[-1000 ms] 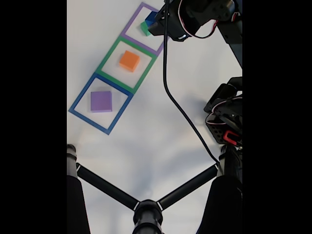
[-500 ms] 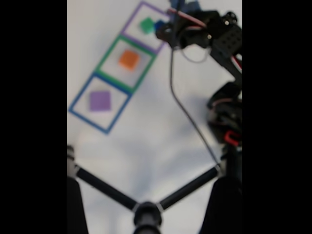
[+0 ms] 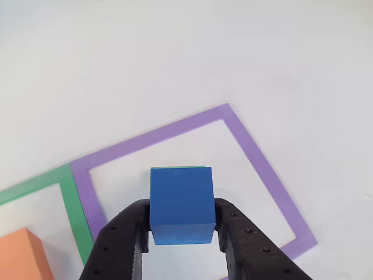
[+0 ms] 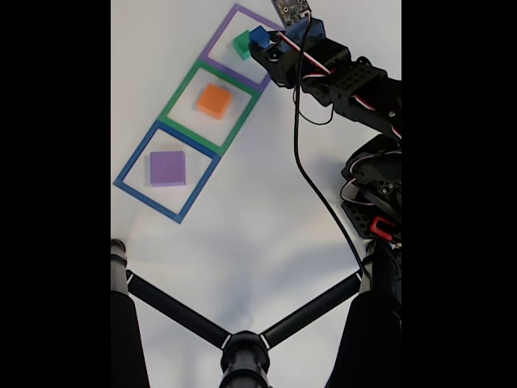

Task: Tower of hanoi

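My gripper point(image 3: 182, 226) is shut on the blue block point(image 3: 180, 201), with one black finger point(image 3: 131, 233) on each side of it. A thin green edge peeks out just behind the block's top. In the fixed view the blue block point(image 4: 258, 36) hangs in the gripper point(image 4: 262, 47) right beside the green block point(image 4: 241, 43), inside the purple tape outline point(image 4: 212, 61). The orange block point(image 4: 214, 100) lies in the green outline point(image 4: 179, 97); its corner point(image 3: 20, 256) also shows in the other view. The purple block point(image 4: 167, 168) lies in the blue outline point(image 4: 133, 166).
The three tape squares run in a diagonal row on the white table point(image 4: 242, 210). A black cable point(image 4: 311, 186) trails from the arm point(image 4: 355, 85) down to the right. Black tripod legs point(image 4: 174, 311) cross the bottom of the fixed view.
The arm still reaches in from the right. The blue block sits slightly further right of the green block than a second ago.
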`<action>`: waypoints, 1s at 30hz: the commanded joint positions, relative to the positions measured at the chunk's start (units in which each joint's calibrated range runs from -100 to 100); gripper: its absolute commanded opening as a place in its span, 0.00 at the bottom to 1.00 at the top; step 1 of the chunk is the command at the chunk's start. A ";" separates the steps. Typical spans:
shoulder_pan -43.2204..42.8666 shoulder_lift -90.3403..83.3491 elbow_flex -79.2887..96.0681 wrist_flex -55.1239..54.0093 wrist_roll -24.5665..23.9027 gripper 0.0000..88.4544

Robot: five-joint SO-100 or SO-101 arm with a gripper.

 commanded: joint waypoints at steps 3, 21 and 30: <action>0.85 6.00 -0.51 -9.98 0.00 0.00; 1.46 20.74 -8.51 -19.45 0.00 0.00; 1.16 25.47 -9.42 -24.39 0.00 0.00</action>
